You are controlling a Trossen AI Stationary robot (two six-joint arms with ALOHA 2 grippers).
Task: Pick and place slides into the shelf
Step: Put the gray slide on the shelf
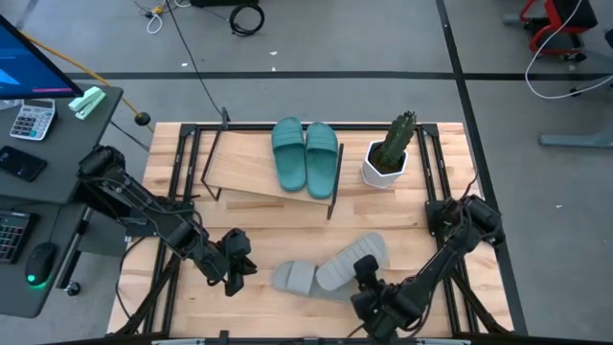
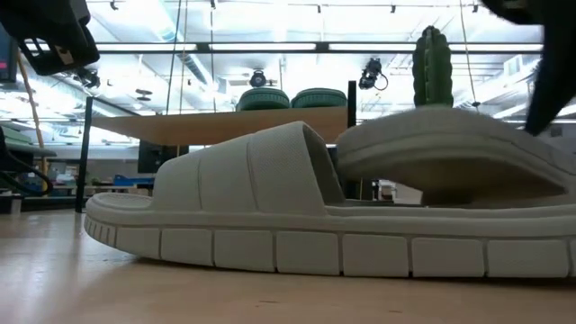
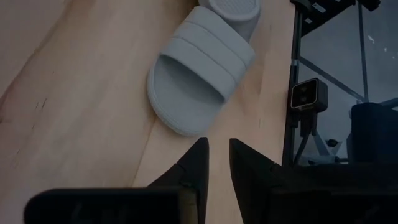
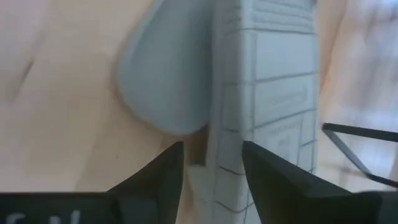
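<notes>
On the near half of the wooden table (image 1: 249, 206): two light grey slides. One grey slide (image 1: 293, 278) lies flat, sole down, strap up. The second grey slide (image 1: 351, 261) lies partly over it, tilted, its ribbed sole edge showing in the right wrist view.

On the shelf (image 1: 239, 168), toward its right end: two teal slides (image 1: 306, 153), side by side, toes pointing away. Space remains on the plank to their left. A potted cactus (image 1: 391, 153) stands just beside the shelf's right end.

Right gripper (image 1: 367, 271): at the tilted slide's near end, fingers spread to either side of its sole edge, not visibly pinching it. Left gripper (image 1: 237, 268): near the flat slide's left, apart from it, fingers nearly together with a narrow gap, holding nothing.

Handling, as judged: rubber, light, springy rather than stiff, matte and likely grippy, not fragile. Best hold: the sole rim or the wide strap. The sole edge may flex under a pinch, so a deep bite is advisable. Lifting the upper slide could drag the lower one.
</notes>
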